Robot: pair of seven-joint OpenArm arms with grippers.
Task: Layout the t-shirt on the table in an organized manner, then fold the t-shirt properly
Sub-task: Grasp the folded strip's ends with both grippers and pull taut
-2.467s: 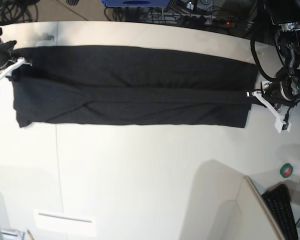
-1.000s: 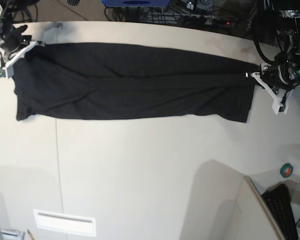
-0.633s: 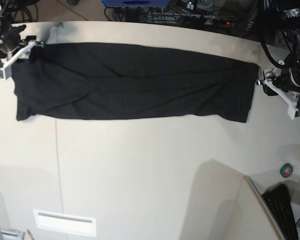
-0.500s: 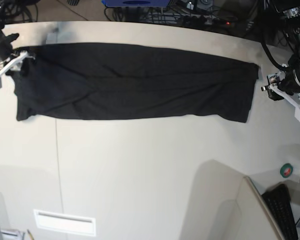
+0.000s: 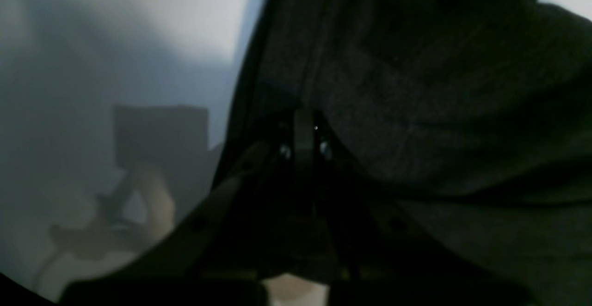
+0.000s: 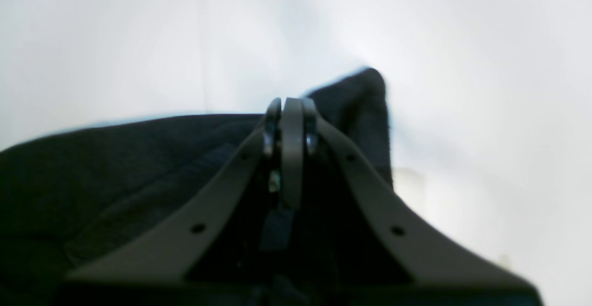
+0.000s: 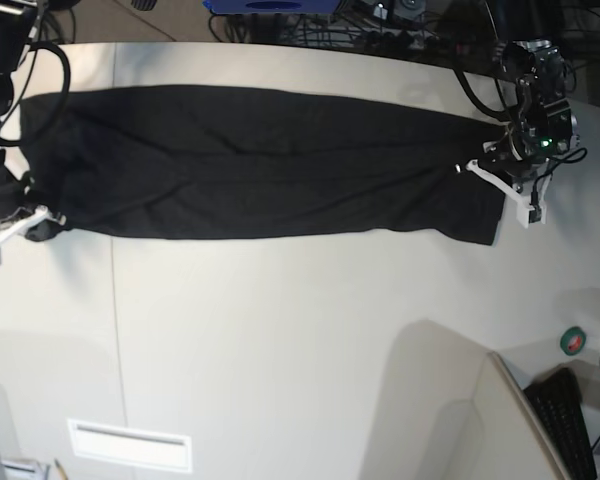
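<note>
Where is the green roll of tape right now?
In the base view, the green tape roll sits at the lower right, beside the black keyboard, well clear of the t-shirt.

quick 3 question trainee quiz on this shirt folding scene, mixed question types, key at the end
1. True or false: the t-shirt lies as a long band across the table.
2. The right hand is at the band's: A near corner, B far corner, C middle.
3. Fill in: both hands are ____ on fabric.

Key: 1 true. 2 A. 3 shut; the left hand pinches the opposite end.
</note>
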